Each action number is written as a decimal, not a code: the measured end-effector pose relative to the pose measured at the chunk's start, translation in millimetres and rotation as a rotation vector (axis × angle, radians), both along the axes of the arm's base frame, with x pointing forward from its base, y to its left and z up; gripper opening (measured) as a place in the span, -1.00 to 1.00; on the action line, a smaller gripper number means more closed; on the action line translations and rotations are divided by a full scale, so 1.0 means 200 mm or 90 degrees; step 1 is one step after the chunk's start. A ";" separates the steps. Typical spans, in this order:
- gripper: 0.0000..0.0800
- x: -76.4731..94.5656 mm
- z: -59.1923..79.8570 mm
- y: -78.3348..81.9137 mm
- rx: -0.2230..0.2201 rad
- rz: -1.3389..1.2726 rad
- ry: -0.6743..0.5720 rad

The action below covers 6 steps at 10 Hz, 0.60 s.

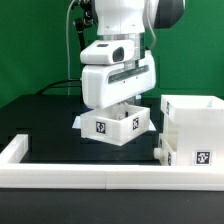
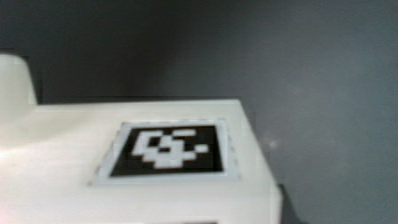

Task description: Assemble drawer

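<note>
Flat black table (image 1: 40,128), matte, with a bare stretch on the exterior view's left. Near the middle of it, the drawer (image 1: 118,124): a low white box, open on top, with two square black-and-white tags on the side turned toward the camera. Lower edge clear of the table surface; the drawer is held up in the gripper. On the exterior view's right, near the drawer but apart from it, a taller white housing block (image 1: 195,125), also open on top, with one tag low on its front. Along the near edge, a long white border rail (image 1: 100,178), bending at the exterior view's left into a short piece running away from the camera. Black strip of table visible between rail and drawer.
</note>
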<state>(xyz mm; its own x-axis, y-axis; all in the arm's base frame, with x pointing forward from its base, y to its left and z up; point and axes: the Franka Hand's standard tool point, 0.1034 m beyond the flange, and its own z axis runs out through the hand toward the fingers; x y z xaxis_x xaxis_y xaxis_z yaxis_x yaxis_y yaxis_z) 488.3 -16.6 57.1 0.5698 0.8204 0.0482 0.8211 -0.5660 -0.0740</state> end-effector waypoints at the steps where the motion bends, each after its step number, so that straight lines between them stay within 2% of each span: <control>1: -0.89 0.00 0.00 0.00 0.001 0.026 -0.002; 4: -0.89 -0.01 -0.02 -0.01 0.005 0.161 -0.010; 6: -0.89 0.04 -0.01 -0.07 0.000 0.309 -0.025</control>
